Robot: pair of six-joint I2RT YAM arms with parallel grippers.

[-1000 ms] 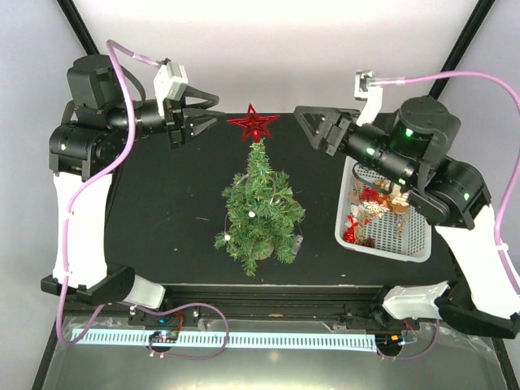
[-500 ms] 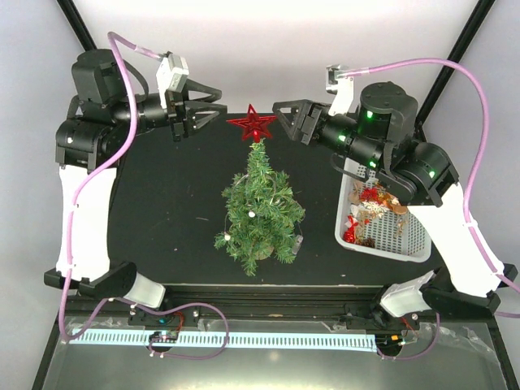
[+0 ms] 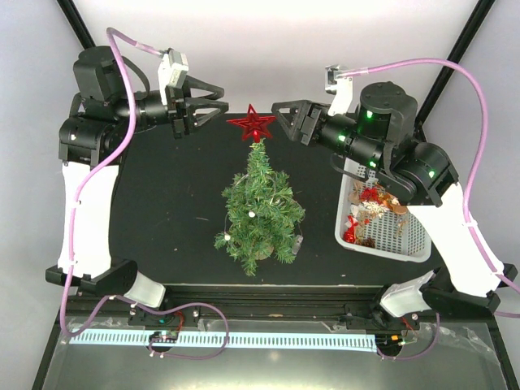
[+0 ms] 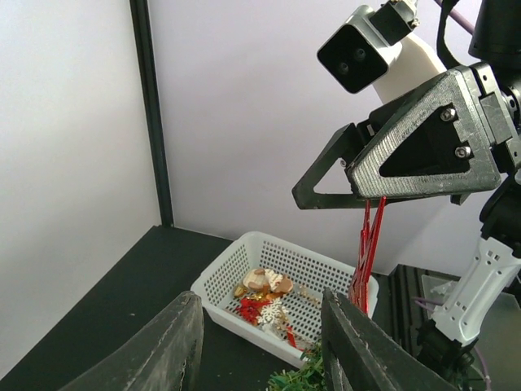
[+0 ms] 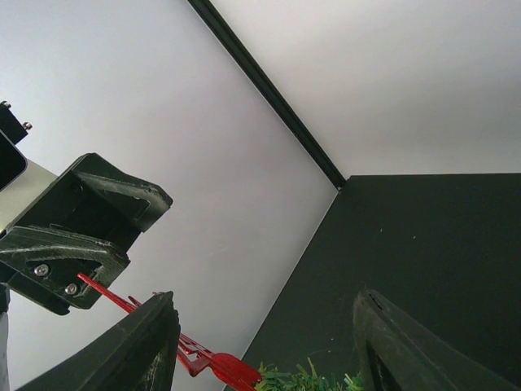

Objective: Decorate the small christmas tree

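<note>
The small dark-green bristly christmas tree (image 3: 260,207) is standing mid-table and blocking the centre, with a glossy red plastic star (image 3: 253,124) sitting at its 12 o'clock tip. The left gripper (image 3: 218,104) and right gripper (image 3: 281,120) are flanking the star at 10 and 2 o'clock, leaving narrow gaps (neither touching it). A white plastic lattice basket (image 3: 409,237) is occupying the 3 o'clock side. Bare black tabletop (image 3: 162,211) is lying open from 7 to 10 o'clock.
</note>
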